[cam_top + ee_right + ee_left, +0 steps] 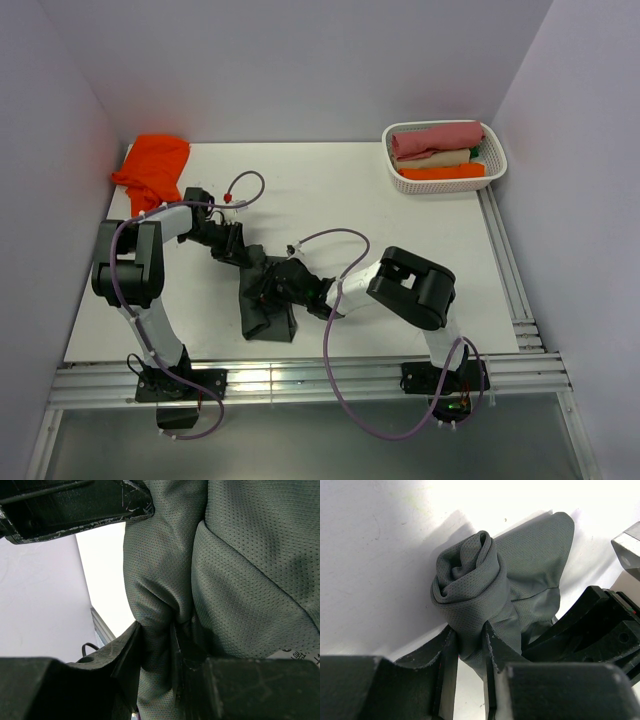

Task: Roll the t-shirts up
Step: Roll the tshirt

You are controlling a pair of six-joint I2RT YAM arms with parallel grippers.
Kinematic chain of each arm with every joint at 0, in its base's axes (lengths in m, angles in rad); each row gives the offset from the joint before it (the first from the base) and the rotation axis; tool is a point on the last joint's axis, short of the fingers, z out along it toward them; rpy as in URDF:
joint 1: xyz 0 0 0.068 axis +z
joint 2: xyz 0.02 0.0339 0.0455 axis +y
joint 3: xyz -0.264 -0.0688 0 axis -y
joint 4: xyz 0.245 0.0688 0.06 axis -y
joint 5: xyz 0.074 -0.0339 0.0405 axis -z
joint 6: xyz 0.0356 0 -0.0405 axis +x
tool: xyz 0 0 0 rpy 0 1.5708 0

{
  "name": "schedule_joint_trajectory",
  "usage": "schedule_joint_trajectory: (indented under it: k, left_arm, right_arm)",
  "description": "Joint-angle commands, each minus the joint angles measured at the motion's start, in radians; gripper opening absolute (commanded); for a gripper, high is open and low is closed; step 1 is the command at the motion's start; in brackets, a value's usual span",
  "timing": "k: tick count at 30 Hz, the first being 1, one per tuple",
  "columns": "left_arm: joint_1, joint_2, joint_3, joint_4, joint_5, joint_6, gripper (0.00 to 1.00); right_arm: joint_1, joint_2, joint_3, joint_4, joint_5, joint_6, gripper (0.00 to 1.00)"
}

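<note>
The dark charcoal-grey t-shirt (264, 306) lies bunched on the table between the two arms. My left gripper (233, 246) is shut on its rolled upper end; the left wrist view shows the roll's spiral end (467, 582) pinched between my fingers (449, 650). My right gripper (287, 278) is shut on the same roll (165, 605), further down. The bright orange-red t-shirt (152, 167) lies crumpled at the far left corner, apart from both grippers.
A white basket (404, 180) at the far right holds rolled pink, cream and orange cloths. Metal rails (300, 378) run along the near edge and the right side. White walls close in the table.
</note>
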Motion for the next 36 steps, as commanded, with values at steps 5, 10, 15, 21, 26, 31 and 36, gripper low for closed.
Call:
schedule_joint_trajectory:
  k: [5,10,15,21,26,31,36]
  left_arm:
    - [0.000,-0.001,0.028,-0.001,-0.041,0.015,0.22]
    - [0.000,-0.006,0.026,-0.001,-0.046,0.015,0.21]
    - [0.000,-0.006,0.028,-0.004,-0.047,0.015,0.19]
    - [0.000,-0.006,0.028,-0.004,-0.047,0.012,0.18]
    - [0.000,-0.009,0.024,0.002,-0.055,0.015,0.16]
    - [0.000,-0.001,0.032,-0.003,-0.053,0.006,0.13]
    - [0.000,-0.006,0.035,0.000,-0.076,-0.004,0.09]
  right_arm:
    - [-0.021,0.051,-0.001,-0.144,0.035,-0.043,0.15]
    - [-0.020,0.053,0.002,-0.150,0.033,-0.046,0.15]
    - [-0.021,0.050,0.002,-0.153,0.034,-0.048,0.15]
    - [-0.021,0.051,0.003,-0.158,0.033,-0.051,0.15]
    - [-0.021,0.054,0.007,-0.169,0.033,-0.051,0.15]
    - [-0.021,0.030,-0.003,-0.192,0.054,-0.055,0.16]
    - [-0.021,0.025,-0.001,-0.205,0.057,-0.061,0.21]
